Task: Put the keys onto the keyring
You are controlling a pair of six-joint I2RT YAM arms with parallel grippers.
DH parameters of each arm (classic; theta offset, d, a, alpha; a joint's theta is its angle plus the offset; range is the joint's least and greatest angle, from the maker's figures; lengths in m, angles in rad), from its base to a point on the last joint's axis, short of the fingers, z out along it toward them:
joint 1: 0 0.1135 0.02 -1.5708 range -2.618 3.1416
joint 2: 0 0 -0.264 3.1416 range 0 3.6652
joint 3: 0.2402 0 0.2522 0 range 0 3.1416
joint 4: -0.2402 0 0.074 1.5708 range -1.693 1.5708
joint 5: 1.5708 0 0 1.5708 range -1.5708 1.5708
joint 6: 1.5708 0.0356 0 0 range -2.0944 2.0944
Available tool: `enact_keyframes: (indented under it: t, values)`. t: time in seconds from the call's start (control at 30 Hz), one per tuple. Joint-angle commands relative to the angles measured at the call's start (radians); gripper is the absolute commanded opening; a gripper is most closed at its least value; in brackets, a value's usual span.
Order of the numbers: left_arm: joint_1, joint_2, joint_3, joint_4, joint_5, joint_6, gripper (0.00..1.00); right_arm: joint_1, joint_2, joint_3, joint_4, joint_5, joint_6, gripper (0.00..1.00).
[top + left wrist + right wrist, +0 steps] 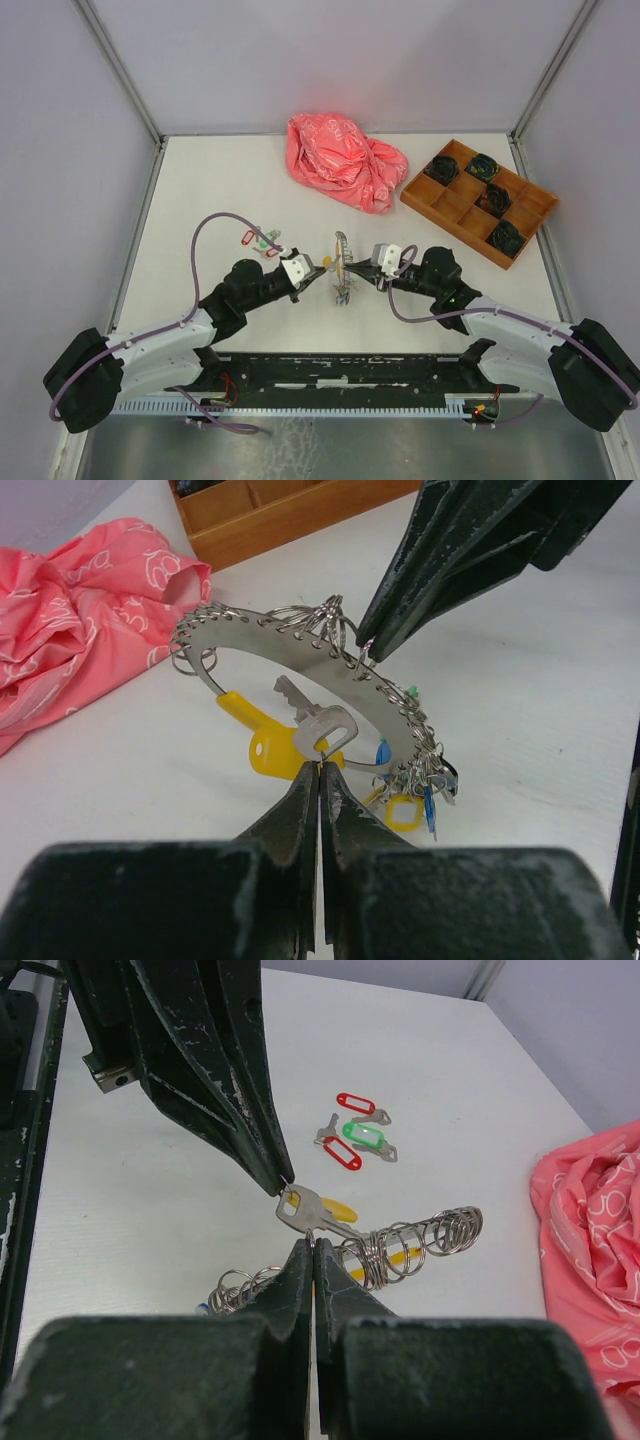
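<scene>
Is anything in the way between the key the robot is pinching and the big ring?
Nothing I can see. The left gripper holds the key right at the keyring, which the right gripper pinches with shut jaws.

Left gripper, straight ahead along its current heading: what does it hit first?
The left gripper pinches the silver key at its tips, so that comes first. Next in line looks like the keyring band, though depth is unclear.
</scene>
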Motion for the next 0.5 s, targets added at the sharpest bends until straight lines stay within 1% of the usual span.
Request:
enact_keyframes:
  t: [0.0, 0.13, 0.27, 0.37, 0.47]
  values:
    - [0.005, -0.014, 0.014, 0.029, 0.083, 0.057, 0.03, -0.011, -0.005, 0.002, 0.111, -0.090, 0.006, 0.01]
    - [0.005, -0.013, 0.033, -0.007, 0.134, 0.069, 0.03, -0.010, -0.014, 0.002, 0.060, -0.101, -0.039, 0.01]
    - [0.006, 0.007, 0.050, -0.028, 0.175, 0.070, 0.03, -0.011, 0.014, 0.027, 0.032, -0.168, -0.034, 0.01]
    - [0.006, 0.023, 0.064, -0.047, 0.181, 0.064, 0.03, -0.011, 0.031, 0.052, -0.017, -0.201, -0.053, 0.01]
    - [0.006, 0.028, 0.059, -0.031, 0.179, 0.050, 0.03, -0.011, 0.042, 0.053, -0.009, -0.206, -0.054, 0.01]
